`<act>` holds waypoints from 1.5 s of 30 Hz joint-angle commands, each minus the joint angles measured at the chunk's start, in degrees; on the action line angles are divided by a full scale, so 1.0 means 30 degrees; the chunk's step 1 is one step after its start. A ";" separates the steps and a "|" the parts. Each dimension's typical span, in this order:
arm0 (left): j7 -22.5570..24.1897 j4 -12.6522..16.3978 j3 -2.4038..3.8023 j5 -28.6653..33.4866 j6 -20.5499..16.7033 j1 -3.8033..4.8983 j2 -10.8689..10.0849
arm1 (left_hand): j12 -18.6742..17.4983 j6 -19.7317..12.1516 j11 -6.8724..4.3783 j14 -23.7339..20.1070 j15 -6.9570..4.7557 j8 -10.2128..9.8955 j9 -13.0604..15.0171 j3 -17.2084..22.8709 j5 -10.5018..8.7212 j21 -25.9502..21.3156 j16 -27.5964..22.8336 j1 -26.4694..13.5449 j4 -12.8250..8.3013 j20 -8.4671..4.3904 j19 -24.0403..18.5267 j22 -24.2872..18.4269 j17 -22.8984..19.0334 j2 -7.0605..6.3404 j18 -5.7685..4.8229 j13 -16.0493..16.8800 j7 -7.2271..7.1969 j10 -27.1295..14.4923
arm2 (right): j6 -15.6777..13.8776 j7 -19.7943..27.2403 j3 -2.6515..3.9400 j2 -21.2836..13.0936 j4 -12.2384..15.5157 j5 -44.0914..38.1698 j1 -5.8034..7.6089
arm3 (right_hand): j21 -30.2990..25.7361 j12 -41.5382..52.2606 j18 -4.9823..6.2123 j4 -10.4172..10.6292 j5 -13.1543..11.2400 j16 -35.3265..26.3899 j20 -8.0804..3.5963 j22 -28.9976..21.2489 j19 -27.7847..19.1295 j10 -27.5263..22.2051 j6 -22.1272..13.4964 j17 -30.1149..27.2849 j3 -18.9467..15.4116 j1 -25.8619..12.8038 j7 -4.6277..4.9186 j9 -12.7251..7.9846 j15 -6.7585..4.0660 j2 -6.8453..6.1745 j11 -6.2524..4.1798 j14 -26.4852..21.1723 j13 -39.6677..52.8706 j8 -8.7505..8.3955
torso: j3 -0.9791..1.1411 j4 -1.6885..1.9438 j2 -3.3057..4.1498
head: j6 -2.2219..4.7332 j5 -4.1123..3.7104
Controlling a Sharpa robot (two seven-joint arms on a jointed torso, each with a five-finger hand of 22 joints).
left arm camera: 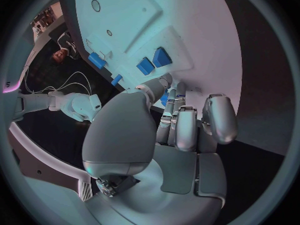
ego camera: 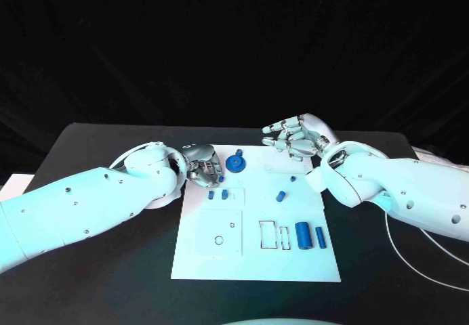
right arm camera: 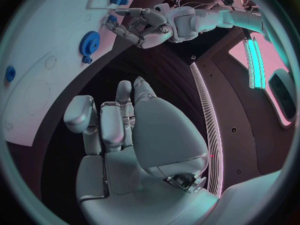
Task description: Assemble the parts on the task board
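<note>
Two blue cylinders (ego camera: pixel 311 235) near board (ego camera: pixel 256 264) right edge.

One task board (ego camera: pixel 256 261), one blue gear (ego camera: pixel 236 163), two hands — and seven small blue parts (ego camera: pixel 304 235).

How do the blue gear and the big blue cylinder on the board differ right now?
The toothed blue gear lies flat, round, at the white task board's far end, beside the left hand. The smooth large blue cylinder lies lengthwise at the near end, away from both hands. Both are blue and unheld.
</note>
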 commanded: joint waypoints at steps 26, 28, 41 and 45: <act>0.8743 0.2049 -0.0022 2.2542 -0.4532 -0.0001 -0.3528 | 0.0859 0.1616 0.0094 -0.1992 0.0297 0.0616 -0.0479 0.0601 0.0044 -0.7484 -0.3632 0.0135 -0.0407 0.0348 -0.2900 -0.3089 -0.5755 0.0701 0.1278 0.0114 0.0397 0.0641 | 0.5962 -0.6028 0.0022 -0.1979 0.1239 -1.3312 -0.0313 | 0.0458 -1.0632 -0.0001 -0.0579 -0.0830 -0.0403 0.0228 0.0923 0.0843 -0.0211 0.2201 -0.0451 0.2994 0.2167 0.0086 0.0048 0.0261 -0.1130 0.0379 0.0542 -0.9996 0.0264 | -0.0020 0.0012 -0.0003 | 0.0471 -0.0680; 0.9399 0.2192 -0.0055 2.4584 -0.3941 -0.0018 -0.3864 | 0.1070 0.1662 0.0055 -0.2307 0.0264 0.0625 -0.0535 0.0275 0.0031 -0.8319 -0.4080 -0.0047 -0.0306 0.0351 -0.3264 -0.3563 -0.6363 0.0779 0.1400 0.0190 0.0342 0.0757 | 0.6390 -0.6799 0.0026 -0.2230 0.1578 -1.4588 -0.0366 | 0.0514 -1.0857 -0.0017 -0.0551 -0.0824 -0.0340 0.0234 0.1017 0.0891 -0.0191 0.2336 -0.0399 0.3103 0.2109 0.0002 0.0056 0.0244 -0.1310 0.0381 0.0550 -1.0293 0.0267 | -0.0012 -0.0024 -0.0020 | 0.0485 -0.0787; 1.0528 0.2778 -0.0119 2.7664 -0.2998 -0.0244 -0.5188 | 0.1470 0.1686 -0.0027 -0.2867 0.0258 0.0614 -0.0668 -0.0615 0.0016 -1.0108 -0.4893 -0.0327 -0.0123 0.0342 -0.3900 -0.4625 -0.7522 0.0930 0.1641 0.0338 0.0307 0.0796 | 0.6127 -0.9035 0.0057 -0.2902 0.2758 -1.8888 -0.0816 | 0.0596 -1.1616 -0.0047 -0.0024 -0.1221 -0.0277 0.0273 0.1167 0.0962 -0.0176 0.2576 -0.0444 0.3521 0.1429 -0.0137 0.0005 0.0276 -0.2019 0.0440 0.0528 -1.1552 0.0035 | -0.0048 -0.0063 -0.0084 | 0.0493 -0.1082; 1.0535 0.2882 -0.0130 2.7750 -0.2934 -0.0289 -0.5415 | 0.1483 0.1675 -0.0025 -0.2891 0.0260 0.0608 -0.0677 -0.0661 0.0018 -1.0201 -0.4924 -0.0324 -0.0126 0.0342 -0.3929 -0.4681 -0.7570 0.0929 0.1652 0.0342 0.0308 0.0774 | 0.5932 -0.9242 0.0061 -0.2859 0.2812 -1.9190 -0.0940 | 0.0584 -1.1742 -0.0043 0.0045 -0.1248 -0.0264 0.0293 0.1144 0.0956 -0.0304 0.2482 -0.0455 0.3653 0.1391 -0.0118 -0.0024 0.0305 -0.2102 0.0484 0.0526 -1.1800 -0.0092 | -0.0063 -0.0056 -0.0067 | 0.0561 -0.1082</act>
